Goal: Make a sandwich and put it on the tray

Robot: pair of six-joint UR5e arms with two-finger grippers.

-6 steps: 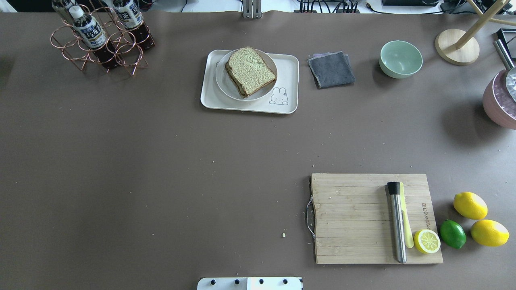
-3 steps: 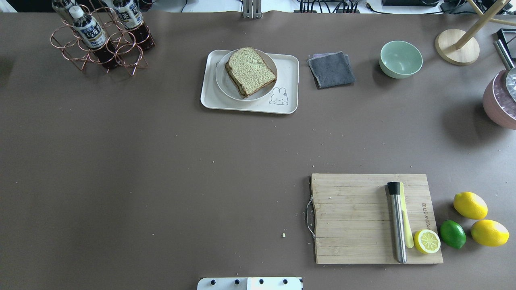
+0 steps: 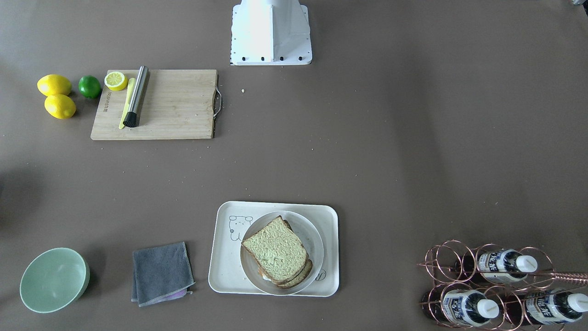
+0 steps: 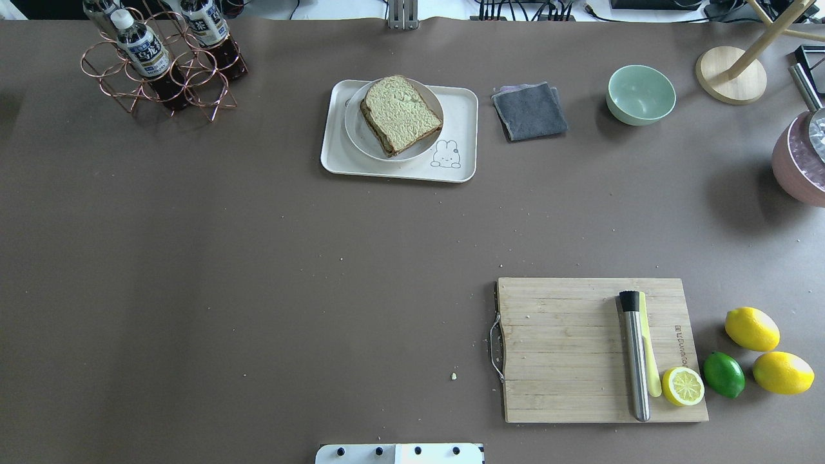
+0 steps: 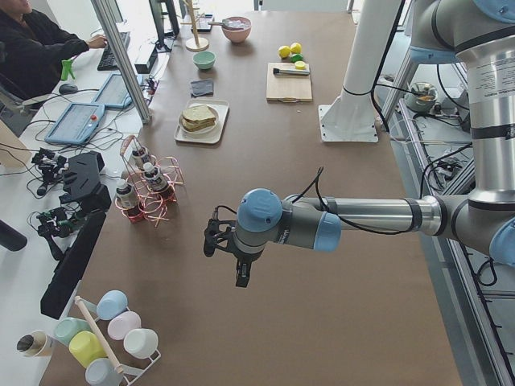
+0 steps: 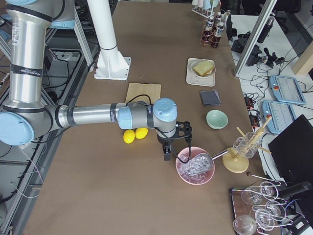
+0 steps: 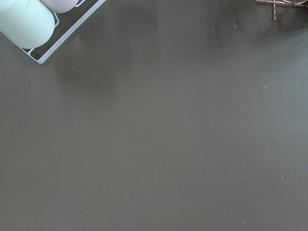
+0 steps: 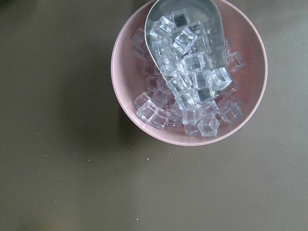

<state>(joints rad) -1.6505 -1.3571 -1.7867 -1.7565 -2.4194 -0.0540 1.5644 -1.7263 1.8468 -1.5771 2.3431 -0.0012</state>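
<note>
Claw left (image 5: 241, 277), claw right (image 6: 167, 154): opening unclear

The rig I drive: two arms, one base.
Both left arm (image 5: 362, 215) and right arm (image 6: 93, 116): silver tubes, pale-blue joint caps, black wrist cable (image 6: 142, 96); white base (image 3: 271, 32), black edge screws (image 3: 262, 59).

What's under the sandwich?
The sandwich sits on a round white plate, which sits on the tray. The bread hides the plate's middle and nearly all the filling.
</note>
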